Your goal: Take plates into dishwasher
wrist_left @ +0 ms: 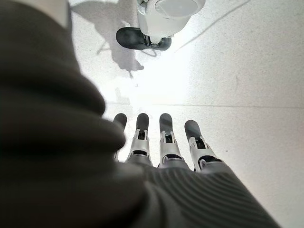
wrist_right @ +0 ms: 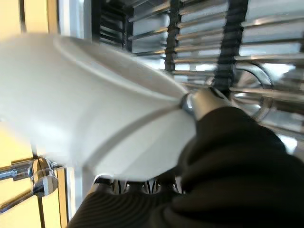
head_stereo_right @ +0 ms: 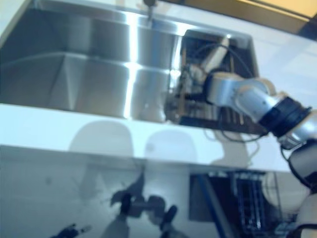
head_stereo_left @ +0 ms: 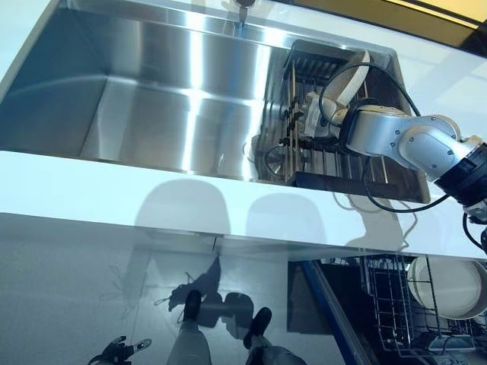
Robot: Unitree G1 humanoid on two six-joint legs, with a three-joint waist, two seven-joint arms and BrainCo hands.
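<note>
So the white plate [wrist_right: 95, 109] is over the drying rack [head_stereo_left: 335, 163] at the right end of the steel sink [head_stereo_left: 152, 91], with the right hand [wrist_right: 204, 102] pinching it by the rim, thumb on top. Left hand [wrist_left: 161, 137] hangs low over the floor, fingers relaxed and holding nothing. A bowl [head_stereo_left: 449, 285] already sits in the dishwasher rack [head_stereo_left: 396, 312], near right.

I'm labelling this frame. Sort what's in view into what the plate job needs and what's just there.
Job:
- plate, gripped by the right hand
- drying rack in the sink
- dishwasher rack, with a bowl already in it

Just there:
- tap
- counter
- left hand, idle over the floor
</note>
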